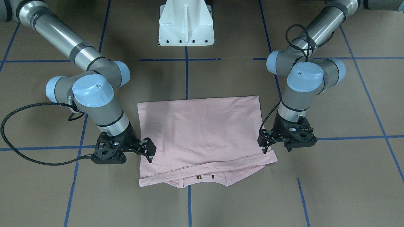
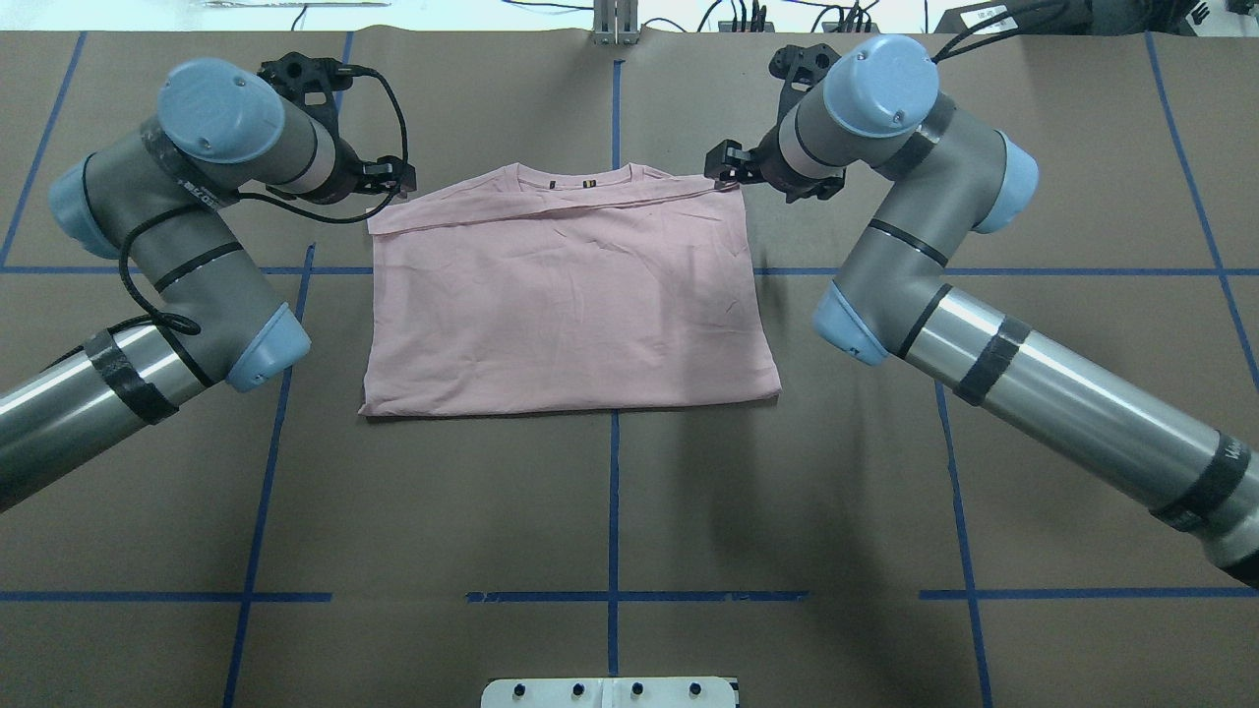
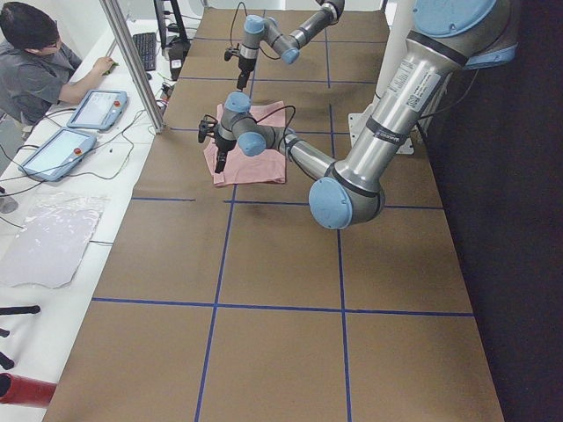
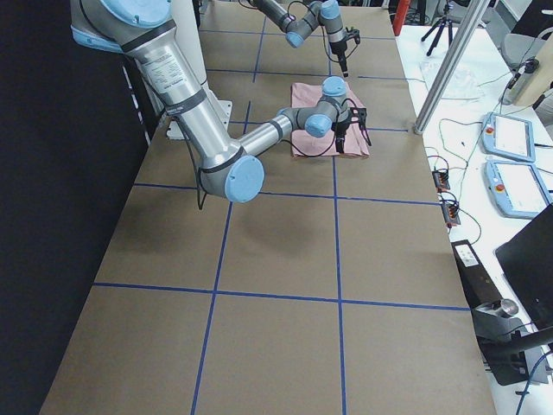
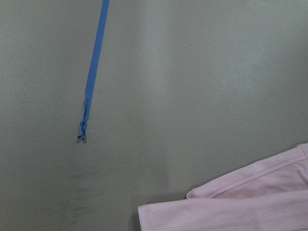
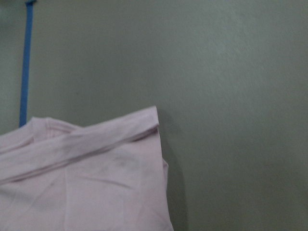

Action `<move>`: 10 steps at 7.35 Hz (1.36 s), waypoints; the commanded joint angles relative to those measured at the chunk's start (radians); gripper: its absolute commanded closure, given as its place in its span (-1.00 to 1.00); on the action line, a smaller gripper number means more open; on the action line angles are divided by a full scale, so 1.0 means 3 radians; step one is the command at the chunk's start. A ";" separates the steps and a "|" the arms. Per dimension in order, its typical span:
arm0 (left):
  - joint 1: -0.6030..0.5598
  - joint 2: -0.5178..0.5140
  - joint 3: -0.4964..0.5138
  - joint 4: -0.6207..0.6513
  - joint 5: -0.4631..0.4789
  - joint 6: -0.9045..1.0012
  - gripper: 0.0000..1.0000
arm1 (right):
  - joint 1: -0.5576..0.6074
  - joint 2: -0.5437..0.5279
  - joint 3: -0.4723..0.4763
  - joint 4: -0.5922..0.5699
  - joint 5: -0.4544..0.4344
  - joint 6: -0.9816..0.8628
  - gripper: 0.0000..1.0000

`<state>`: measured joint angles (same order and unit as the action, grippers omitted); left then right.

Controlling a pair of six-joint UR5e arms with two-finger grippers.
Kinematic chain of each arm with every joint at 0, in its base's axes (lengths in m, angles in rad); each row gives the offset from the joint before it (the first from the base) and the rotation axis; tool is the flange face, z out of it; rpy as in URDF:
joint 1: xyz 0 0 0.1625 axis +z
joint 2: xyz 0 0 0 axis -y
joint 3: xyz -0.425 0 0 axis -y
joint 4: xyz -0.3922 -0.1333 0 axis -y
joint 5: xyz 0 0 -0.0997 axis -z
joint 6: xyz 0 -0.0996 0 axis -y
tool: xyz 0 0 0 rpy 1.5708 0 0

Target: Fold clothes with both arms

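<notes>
The pale pink T-shirt (image 1: 202,132) lies flat on the brown table, folded over on itself, with its ribbed collar (image 1: 202,180) at the edge far from the robot. No print shows. It also shows in the overhead view (image 2: 566,295). My left gripper (image 1: 274,147) hangs low at the shirt's far corner on my left, open and empty. My right gripper (image 1: 149,151) hangs low at the far corner on my right, open and empty, with its tips over the shirt's edge. The left wrist view shows the corner (image 5: 250,204) lying flat, as does the right wrist view (image 6: 82,183).
Blue tape lines (image 2: 613,492) grid the brown table. The white pedestal base (image 1: 186,28) stands behind the shirt. A loose tape end (image 5: 82,137) lies near my left gripper. An operator (image 3: 35,61) sits at a side bench with tablets (image 3: 97,110).
</notes>
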<state>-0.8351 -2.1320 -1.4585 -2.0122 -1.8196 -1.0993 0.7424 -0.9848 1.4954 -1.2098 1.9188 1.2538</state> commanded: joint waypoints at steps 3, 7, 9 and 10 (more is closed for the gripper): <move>0.0002 0.0035 -0.0195 0.0009 -0.0004 -0.0109 -1.00 | -0.0556 -0.0322 0.0553 -0.0487 -0.0132 0.0280 -1.00; 0.0007 0.0030 -0.0257 0.0019 -0.0004 -0.0206 -1.00 | -0.0649 -0.0414 0.0487 -0.0467 -0.0148 0.0244 -0.94; 0.0007 0.0040 -0.0252 0.0014 -0.0004 -0.0206 -1.00 | -0.0644 -0.0414 0.0491 -0.0452 -0.0132 0.0229 0.36; 0.0007 0.0040 -0.0252 0.0014 0.0001 -0.0206 -1.00 | -0.0644 -0.0409 0.0497 -0.0452 -0.0132 0.0228 0.99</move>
<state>-0.8335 -2.1211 -1.5344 -2.0075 -1.8205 -1.1611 0.5488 -1.1083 1.6432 -1.3467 1.8779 1.3237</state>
